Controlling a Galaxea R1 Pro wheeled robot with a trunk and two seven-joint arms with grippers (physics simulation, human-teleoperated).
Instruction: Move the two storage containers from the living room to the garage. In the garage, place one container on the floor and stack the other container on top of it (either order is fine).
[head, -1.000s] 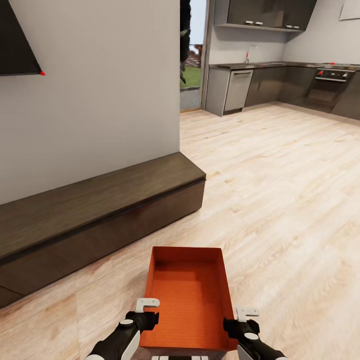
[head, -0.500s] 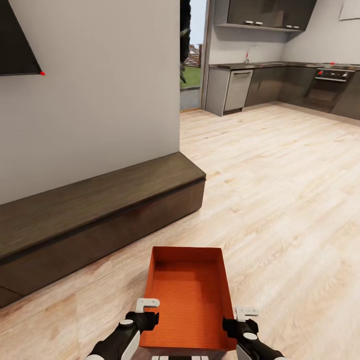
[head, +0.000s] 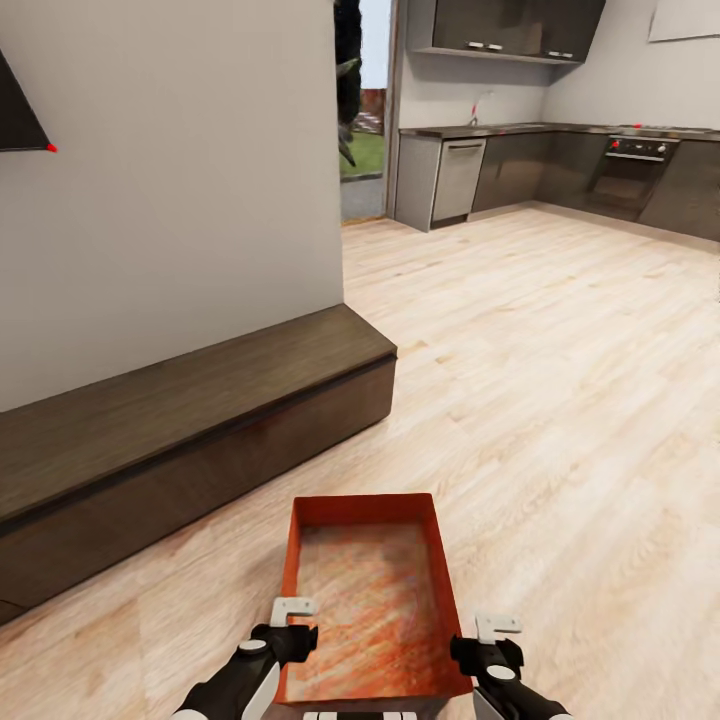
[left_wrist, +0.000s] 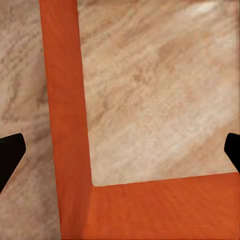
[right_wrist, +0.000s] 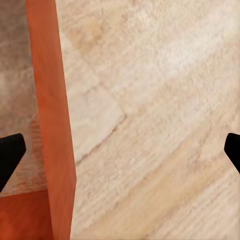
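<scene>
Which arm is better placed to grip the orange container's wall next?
Left, by a little, I think. The left gripper sits open astride the left wall of the container. The right gripper, also open, seems slightly outside the right wall.

Both arms reach forward, low and level. The left pincer (head: 290, 622) and right pincer (head: 490, 640) each stand with jaws spread wide apart, fingertips pointing down.
</scene>
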